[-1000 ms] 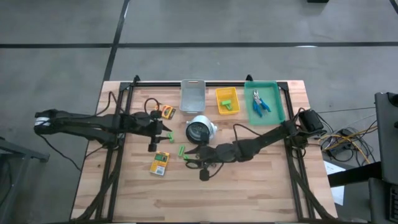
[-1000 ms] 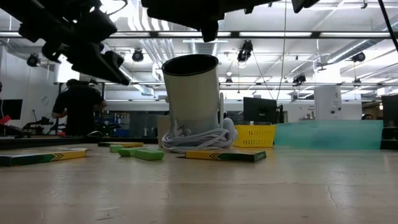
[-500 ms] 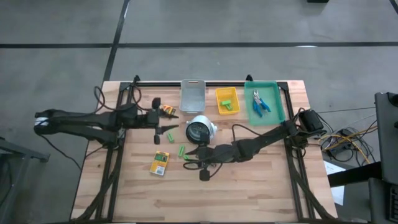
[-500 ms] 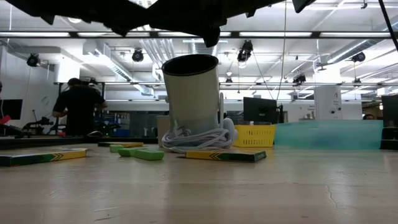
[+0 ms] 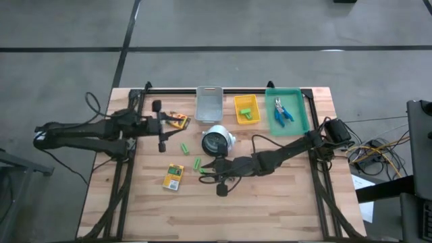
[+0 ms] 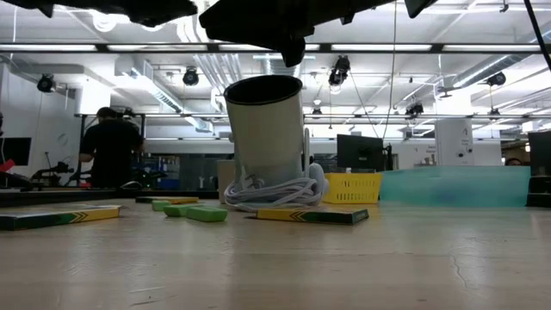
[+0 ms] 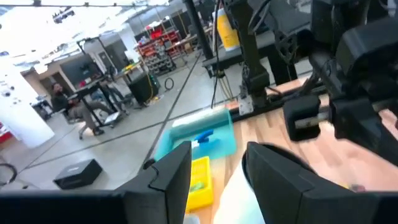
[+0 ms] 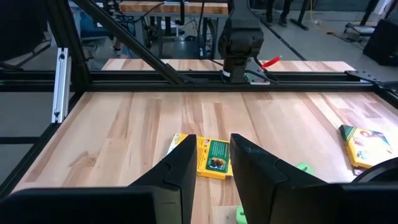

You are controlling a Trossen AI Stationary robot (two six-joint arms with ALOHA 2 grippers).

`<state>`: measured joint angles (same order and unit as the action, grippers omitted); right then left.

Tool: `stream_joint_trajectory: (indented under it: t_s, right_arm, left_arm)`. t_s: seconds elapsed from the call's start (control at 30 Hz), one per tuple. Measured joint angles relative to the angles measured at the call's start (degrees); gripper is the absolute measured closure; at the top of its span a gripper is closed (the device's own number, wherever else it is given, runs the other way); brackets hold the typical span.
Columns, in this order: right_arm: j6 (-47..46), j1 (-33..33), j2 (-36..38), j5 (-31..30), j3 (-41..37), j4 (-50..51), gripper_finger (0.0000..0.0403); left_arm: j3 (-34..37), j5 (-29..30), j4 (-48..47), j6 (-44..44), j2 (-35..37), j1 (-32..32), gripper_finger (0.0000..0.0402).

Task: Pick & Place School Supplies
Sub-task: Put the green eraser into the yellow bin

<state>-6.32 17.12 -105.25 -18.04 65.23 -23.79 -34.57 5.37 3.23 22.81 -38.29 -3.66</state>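
You're looking at a pale wood-plank table (image 5: 270, 202). Your right gripper (image 5: 210, 169) is hovering well above mid-table, fingers narrowly parted around nothing, near a green stick (image 5: 197, 163) and a flat yellow-and-green crayon box (image 5: 174, 177). Your left gripper (image 5: 159, 125) is rising far-left, fingers apart and empty, just beside another crayon box (image 5: 178, 120). The blue-handled scissors (image 5: 282, 112) are lying in the green tray (image 5: 300, 116); a white cylinder (image 5: 217, 141) is standing centre.

Pale planked wood table (image 5: 270, 202), matt; glossy printed card crayon box (image 8: 210, 156); translucent green plastic bin (image 5: 300, 115).
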Motion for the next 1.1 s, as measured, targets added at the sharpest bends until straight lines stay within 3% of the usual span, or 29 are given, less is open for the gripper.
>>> stream_joint_trajectory:
  t_s: [0.17, 0.63, 1.1]
  right_arm:
    - [-0.1, 0.0, 0.0, 0.0, 0.0, 0.0, 0.0309]
    - [-0.1, 0.0, 0.0, 0.0, 0.0, 0.0, 0.0326]
    - [-0.1, 0.0, 0.0, 0.0, 0.0, -0.1, 0.0317]
  left_arm:
    - [0.0, 0.0, -9.8, -0.3, 7.0, 0.0, 0.0241]
    - [0.0, -0.4, -22.7, 0.1, 21.0, 0.0, 0.0241]
    - [0.1, -0.6, -24.8, -1.7, 23.6, 0.0, 0.0241]
